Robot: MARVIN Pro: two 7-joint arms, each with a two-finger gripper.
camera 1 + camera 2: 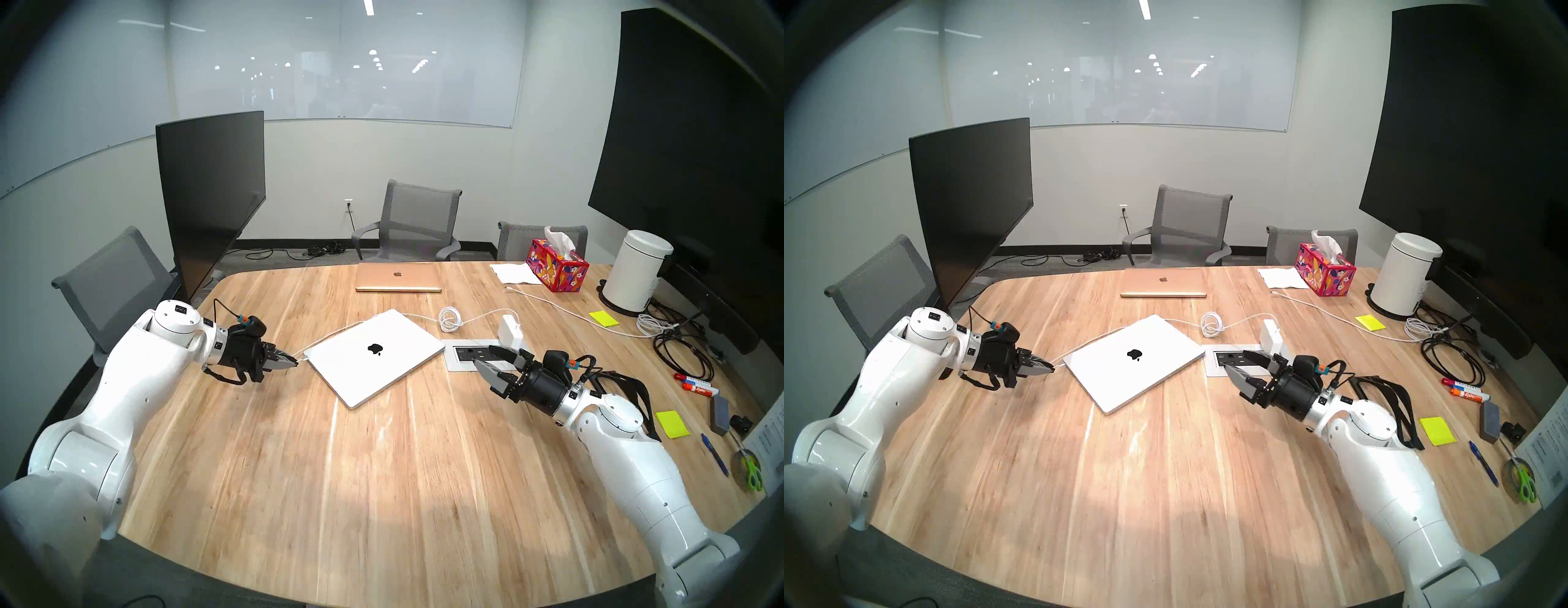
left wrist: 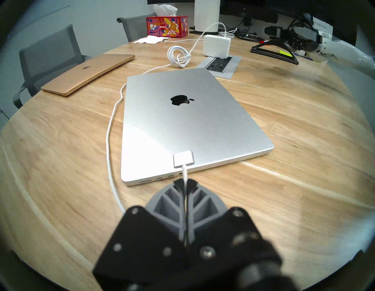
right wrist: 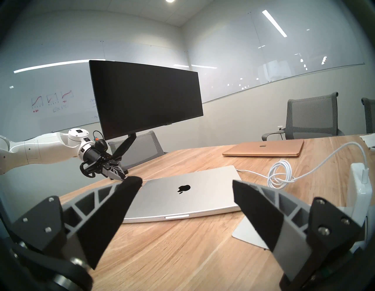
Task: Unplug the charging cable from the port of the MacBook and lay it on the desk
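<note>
left tool [image 2: 185,182] pinches charging cable [image 2: 109,130], connector off macbook [image 2: 182,122].

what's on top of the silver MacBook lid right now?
On the MacBook lid only the black apple logo shows. The charging cable connector, held by the shut left gripper, overlaps the lid's near edge in the left wrist view; contact cannot be told. Anything beneath the laptop is hidden.

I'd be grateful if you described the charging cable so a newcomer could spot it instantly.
On the desk, find the silver MacBook. The charging cable curves round it to a white power brick, its tip pinched in the left pincer. The other white cord has no brick.
</note>
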